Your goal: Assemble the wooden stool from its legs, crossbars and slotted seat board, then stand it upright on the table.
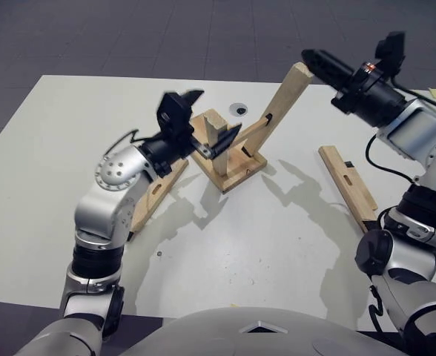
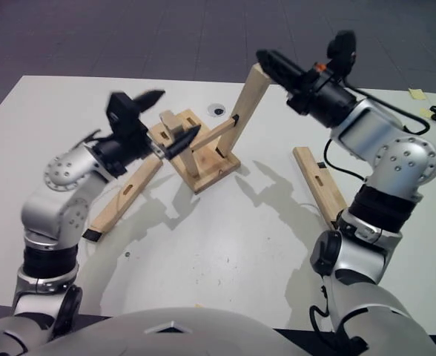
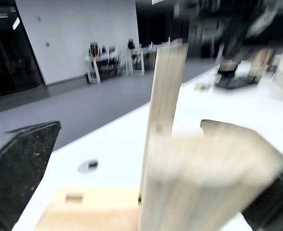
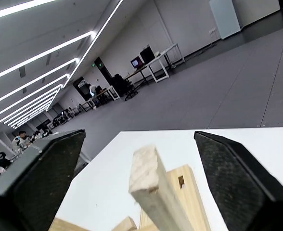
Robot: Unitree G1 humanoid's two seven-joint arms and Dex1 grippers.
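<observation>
— Stool seat board (image 1: 236, 172) lies flat in the middle of the white surface (image 1: 240, 259) in the head view, one corner toward the robot. From its right corner a long leg (image 1: 285, 100) rises, long axis leaning up, away and rightward, its top end at the right gripper (image 1: 312, 63).
— What else is on the board?
— A crossbar (image 1: 255, 133) runs from that leg's side to a second long leg. This second leg (image 1: 218, 132) stands upright on the board; the left gripper (image 1: 219, 111) is at it, fingers spread, one above, one low beside the leg. The loose right leg (image 1: 348, 185) lies flat well to the right, its length running far to near. The loose left leg (image 2: 121, 196) lies under the left arm, pointing toward the board.
— Left wrist view?
— Fingers (image 3: 21, 163) wide apart, the blurred second leg between them and the first leg upright behind. Whether either touches the second leg I cannot tell. Beyond: grey floor, a white wall, desks and chairs.
— Right wrist view?
— It settles what the head view leaves unclear: both fingers (image 4: 237, 183) spread wide, the leg's cut end between them, clear of each. Behind run ceiling light strips and rows of desks.
— The surface?
— A small round fitting (image 1: 239, 110) sits behind the board; dark tiled floor lies beyond.
</observation>
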